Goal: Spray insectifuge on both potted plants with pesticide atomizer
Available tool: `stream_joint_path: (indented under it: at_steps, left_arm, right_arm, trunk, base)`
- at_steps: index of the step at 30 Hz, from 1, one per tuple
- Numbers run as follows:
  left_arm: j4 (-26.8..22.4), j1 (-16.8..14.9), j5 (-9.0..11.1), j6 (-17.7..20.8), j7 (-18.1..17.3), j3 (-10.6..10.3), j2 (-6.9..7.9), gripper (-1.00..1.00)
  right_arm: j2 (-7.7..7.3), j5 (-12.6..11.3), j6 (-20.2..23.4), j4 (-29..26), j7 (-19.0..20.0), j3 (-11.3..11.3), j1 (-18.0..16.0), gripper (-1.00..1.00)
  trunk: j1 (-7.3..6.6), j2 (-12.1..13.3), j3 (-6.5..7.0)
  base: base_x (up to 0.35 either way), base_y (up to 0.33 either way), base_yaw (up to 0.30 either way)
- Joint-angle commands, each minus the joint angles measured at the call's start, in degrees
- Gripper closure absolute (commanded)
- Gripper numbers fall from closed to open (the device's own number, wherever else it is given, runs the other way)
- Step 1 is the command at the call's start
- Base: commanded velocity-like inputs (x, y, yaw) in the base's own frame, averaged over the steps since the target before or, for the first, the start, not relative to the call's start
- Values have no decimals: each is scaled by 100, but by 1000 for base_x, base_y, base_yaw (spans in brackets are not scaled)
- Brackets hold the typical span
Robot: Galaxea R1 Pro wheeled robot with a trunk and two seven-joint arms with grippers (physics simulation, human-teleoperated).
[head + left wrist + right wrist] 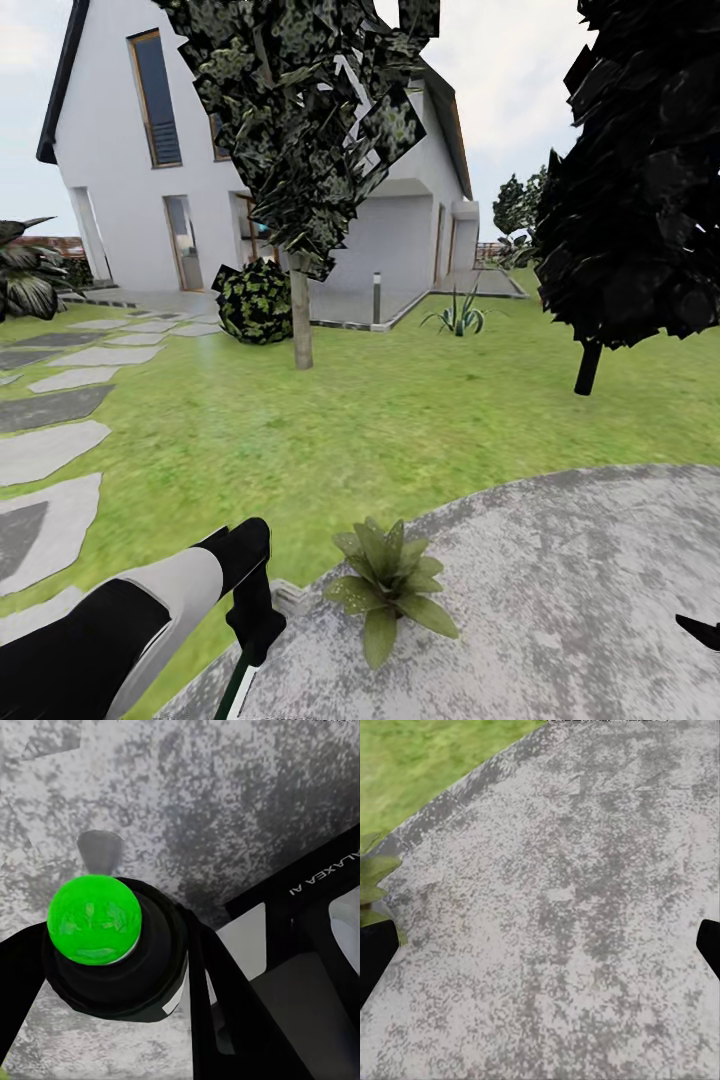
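Head view, near to far: left gripper (pixel 252 625) at 7 o'clock, jaws clenched on the slim dark green pesticide atomizer bottle (pixel 237 690), bright green round cap (pixel 94 919) facing up, nozzle aimed sideways over the grey speckled round paved patio (pixel 560 590), prob. so spray falls onto foliage. Low olive-green broad-leaf potted plant rosette (pixel 388 585) sits just beside it at 6 o'clock, on patio edge. Right gripper (pixel 540 945): fingertips (pixel 375 952) spread wide, released, holding nothing. Beyond: green lawn (pixel 350 410), grey bollard lamp post (pixel 377 297) at 12.

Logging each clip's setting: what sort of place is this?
A simulated house garden: green lawn, a white house behind trees, stepping stones, and a grey paved patio with a small potted plant.
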Motion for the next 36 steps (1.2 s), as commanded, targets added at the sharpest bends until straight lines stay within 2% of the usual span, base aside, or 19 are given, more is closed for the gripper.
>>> stream_joint_path:
  at_steps: [1,12,31,36]
  left_arm:
    - [-8,-3,-60,23,-53,11,-1,100]
    - [-9,-3,-60,23,-54,18,-1,100]
    - [-16,-3,-60,23,-54,17,-1,100]
    - [-16,-3,-60,23,-55,11,-1,100]
  right_arm:
    - [-1,50,20,-5,59,-9,-5,-100]
    - [-1,50,20,-4,57,-9,-3,-100]
    - [0,50,20,-4,57,-7,-3,-100]
    - [-1,50,20,-4,57,-8,-3,-100]
  trunk:
    - [-1,-3,-7]
    - [-1,-3,-7]
    - [-1,-3,-7]
    - [-1,-3,-7]
  base:
    - [16,-167,248]
    - [108,-298,252]
    - [-15,-340,253]
    - [0,-78,123]
